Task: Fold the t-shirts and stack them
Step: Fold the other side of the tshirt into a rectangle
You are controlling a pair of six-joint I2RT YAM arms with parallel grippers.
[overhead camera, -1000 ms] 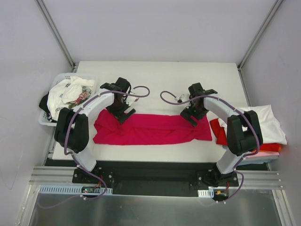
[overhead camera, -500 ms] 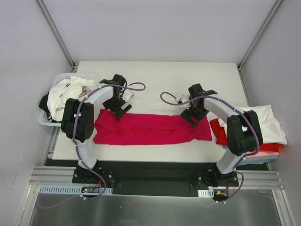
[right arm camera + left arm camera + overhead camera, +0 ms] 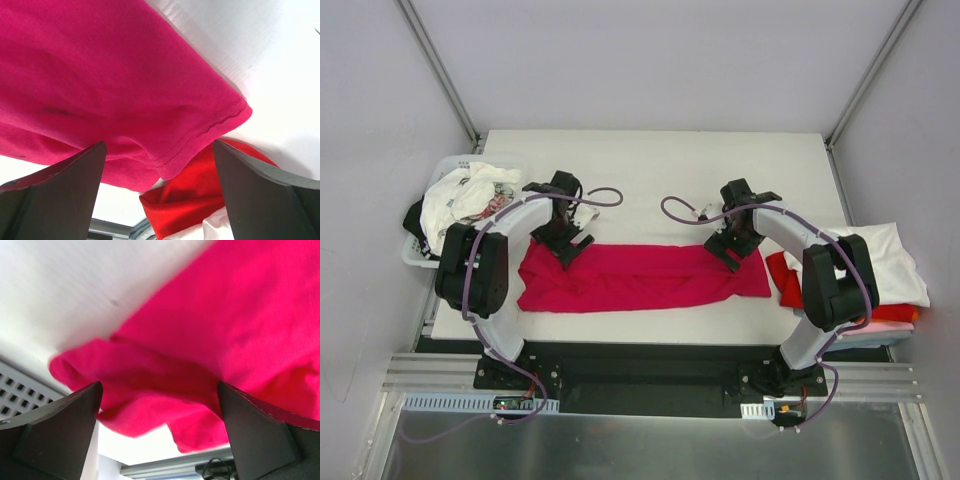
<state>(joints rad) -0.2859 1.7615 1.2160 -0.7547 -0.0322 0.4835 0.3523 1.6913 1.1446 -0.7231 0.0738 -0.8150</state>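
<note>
A crimson-magenta t-shirt (image 3: 640, 277) lies folded into a long band across the front of the white table (image 3: 660, 170). My left gripper (image 3: 565, 248) is open just above the shirt's far left corner; its wrist view shows the rumpled left end (image 3: 165, 390) between the spread fingers (image 3: 55, 435). My right gripper (image 3: 732, 250) is open over the shirt's far right corner (image 3: 200, 130), holding nothing. A red shirt (image 3: 788, 280) and a white shirt (image 3: 890, 262) lie in a stack at the right; the red one also shows in the right wrist view (image 3: 200, 200).
A white plastic basket (image 3: 416, 252) at the table's left edge holds white printed shirts (image 3: 465, 197) and a dark one. Metal frame posts rise at the back corners. The far half of the table holds only the arms' cables.
My left gripper has shifted left and slightly toward the near edge along the shirt's far edge. The shirt's left end is about as bunched as before. The right arm has barely moved.
</note>
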